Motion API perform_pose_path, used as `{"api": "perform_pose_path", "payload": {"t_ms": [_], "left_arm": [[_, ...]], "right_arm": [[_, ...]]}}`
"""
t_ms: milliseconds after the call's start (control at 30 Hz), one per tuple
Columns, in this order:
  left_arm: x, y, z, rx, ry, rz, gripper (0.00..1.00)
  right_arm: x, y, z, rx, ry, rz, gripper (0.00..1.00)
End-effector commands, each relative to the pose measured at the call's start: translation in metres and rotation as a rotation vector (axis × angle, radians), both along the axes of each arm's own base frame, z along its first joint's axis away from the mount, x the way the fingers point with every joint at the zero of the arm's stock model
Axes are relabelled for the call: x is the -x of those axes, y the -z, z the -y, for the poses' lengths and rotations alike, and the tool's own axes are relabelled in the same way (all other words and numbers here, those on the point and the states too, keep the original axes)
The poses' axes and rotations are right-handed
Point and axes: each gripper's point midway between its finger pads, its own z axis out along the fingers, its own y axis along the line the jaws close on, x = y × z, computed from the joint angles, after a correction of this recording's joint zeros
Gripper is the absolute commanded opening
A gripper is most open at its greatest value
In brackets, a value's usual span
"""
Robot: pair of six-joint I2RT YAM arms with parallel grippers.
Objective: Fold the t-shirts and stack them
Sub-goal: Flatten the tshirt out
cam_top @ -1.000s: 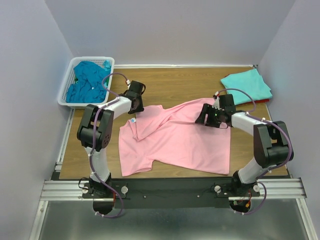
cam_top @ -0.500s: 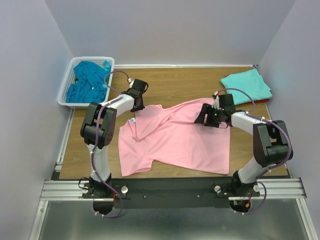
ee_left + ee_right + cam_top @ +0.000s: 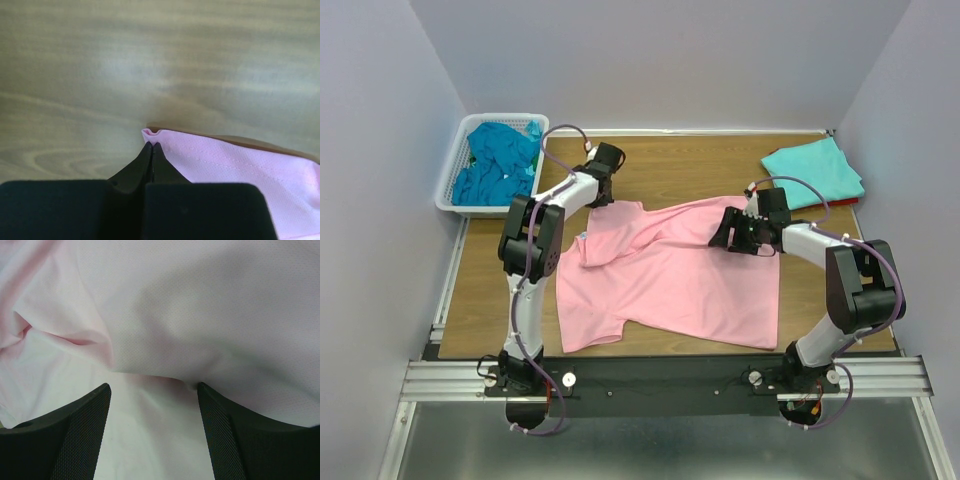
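Note:
A light pink t-shirt (image 3: pixel 670 275) lies spread and rumpled in the middle of the table. My left gripper (image 3: pixel 602 198) is at its far left corner, shut on the shirt's edge. In the left wrist view the fingers (image 3: pixel 151 146) pinch a small fold of the pink hem (image 3: pixel 240 165) just above the wood. My right gripper (image 3: pixel 722 238) is open, low over the shirt's far right part. In the right wrist view its gripper (image 3: pixel 152 386) has only pink fabric (image 3: pixel 175 315) between the jaws. A folded light aqua t-shirt (image 3: pixel 815 170) lies at the back right on a red one (image 3: pixel 850 203).
A white lattice basket (image 3: pixel 445 185) at the back left holds crumpled teal-blue t-shirts (image 3: pixel 495 165). Bare wooden table (image 3: pixel 690 165) shows behind the pink shirt. Grey walls close in on both sides and at the back.
My left gripper has moved away from me, dragging the pink shirt's far left corner with it. The right arm has not moved.

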Motion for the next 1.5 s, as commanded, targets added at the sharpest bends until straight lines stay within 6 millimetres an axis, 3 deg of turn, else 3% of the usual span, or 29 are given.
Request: {"api": "perform_pose_path", "payload": {"t_ms": [0, 167, 367, 633, 800, 967, 1067, 1200, 1233, 1267, 1300, 1333, 1367, 1400, 1433, 1467], "left_arm": [[-0.027, -0.02, -0.02, -0.105, -0.018, 0.042, 0.0], [-0.076, -0.053, -0.025, -0.143, -0.026, 0.17, 0.0], [-0.117, -0.068, -0.031, -0.168, -0.016, 0.282, 0.0], [-0.16, -0.083, -0.019, -0.202, 0.074, 0.404, 0.0], [-0.174, -0.094, -0.006, -0.187, 0.133, 0.45, 0.1], [-0.182, -0.138, 0.009, -0.14, 0.171, 0.575, 0.29], [-0.183, -0.164, 0.014, -0.11, 0.17, 0.636, 0.46], [-0.158, -0.192, 0.009, -0.063, 0.141, 0.62, 0.51], [-0.155, -0.212, 0.008, -0.045, 0.13, 0.652, 0.5], [-0.143, -0.195, 0.006, -0.048, 0.132, 0.599, 0.51], [-0.131, -0.214, 0.003, -0.023, 0.114, 0.621, 0.51], [-0.118, -0.19, 0.0, -0.025, 0.115, 0.559, 0.5], [-0.109, -0.185, -0.001, -0.012, 0.114, 0.541, 0.51], [-0.099, -0.192, 0.002, 0.024, 0.123, 0.543, 0.51], [-0.085, -0.165, 0.0, 0.028, 0.127, 0.475, 0.51], [-0.077, -0.157, 0.003, 0.048, 0.138, 0.449, 0.5]], "right_arm": [[0.041, 0.045, 0.015, 0.087, 0.008, -0.196, 0.78], [0.041, 0.045, 0.016, 0.091, 0.009, -0.196, 0.78], [0.04, 0.043, 0.015, 0.087, 0.007, -0.197, 0.78], [0.031, 0.029, 0.014, 0.079, 0.019, -0.158, 0.78], [0.011, 0.006, 0.02, 0.106, 0.062, -0.07, 0.78], [-0.03, -0.033, 0.033, 0.163, 0.158, 0.066, 0.77], [-0.054, -0.043, 0.046, 0.212, 0.229, 0.106, 0.77], [-0.079, -0.049, 0.054, 0.207, 0.258, 0.123, 0.75], [-0.084, -0.05, 0.055, 0.208, 0.264, 0.126, 0.75], [-0.089, -0.048, 0.055, 0.208, 0.26, 0.124, 0.74], [-0.098, -0.047, 0.055, 0.207, 0.256, 0.126, 0.73], [-0.102, -0.043, 0.059, 0.21, 0.259, 0.117, 0.73], [-0.107, -0.043, 0.06, 0.207, 0.263, 0.119, 0.73], [-0.113, -0.038, 0.065, 0.212, 0.273, 0.112, 0.73], [-0.118, -0.037, 0.068, 0.212, 0.281, 0.112, 0.73], [-0.121, -0.035, 0.07, 0.211, 0.284, 0.11, 0.73]]}}
